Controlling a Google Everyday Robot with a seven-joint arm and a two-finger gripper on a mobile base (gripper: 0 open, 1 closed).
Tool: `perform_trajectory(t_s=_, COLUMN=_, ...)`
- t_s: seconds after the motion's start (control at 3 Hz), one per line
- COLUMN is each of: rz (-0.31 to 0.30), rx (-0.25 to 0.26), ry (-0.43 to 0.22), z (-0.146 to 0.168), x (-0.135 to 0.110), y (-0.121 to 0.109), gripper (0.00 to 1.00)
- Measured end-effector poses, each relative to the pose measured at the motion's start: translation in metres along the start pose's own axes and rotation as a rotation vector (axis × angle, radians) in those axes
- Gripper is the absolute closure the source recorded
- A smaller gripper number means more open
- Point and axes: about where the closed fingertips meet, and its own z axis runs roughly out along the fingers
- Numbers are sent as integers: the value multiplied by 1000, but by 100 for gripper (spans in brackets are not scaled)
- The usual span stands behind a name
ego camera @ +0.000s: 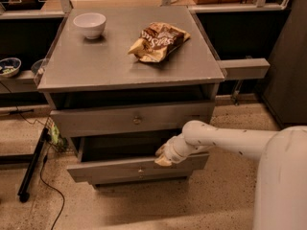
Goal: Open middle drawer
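The middle drawer is the grey front with a small round knob, second of three in the grey cabinet. It stands pulled partly out, with a dark gap behind its top edge. My gripper is at the top edge of this drawer's front, right of the knob, at the end of my white arm, which reaches in from the right. The taller top drawer above it is pulled slightly out. The lowest drawer front shows only as a thin strip underneath.
On the cabinet top are a white bowl and a crumpled chip bag. A black stand leg and cable lie on the floor to the left. A grey shelf bar sticks out on the right.
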Motion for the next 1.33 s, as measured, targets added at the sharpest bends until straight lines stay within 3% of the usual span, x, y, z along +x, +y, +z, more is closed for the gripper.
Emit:
perform_trajectory(t_s=0.33, rz=0, rx=0, ry=0, z=0, x=0, y=0, gripper=100)
perform_trajectory(t_s=0.67, rz=0, rx=0, ry=0, z=0, x=0, y=0, gripper=83)
perform_trajectory(t_s=1.33, rz=0, rx=0, ry=0, z=0, x=0, y=0, gripper=37)
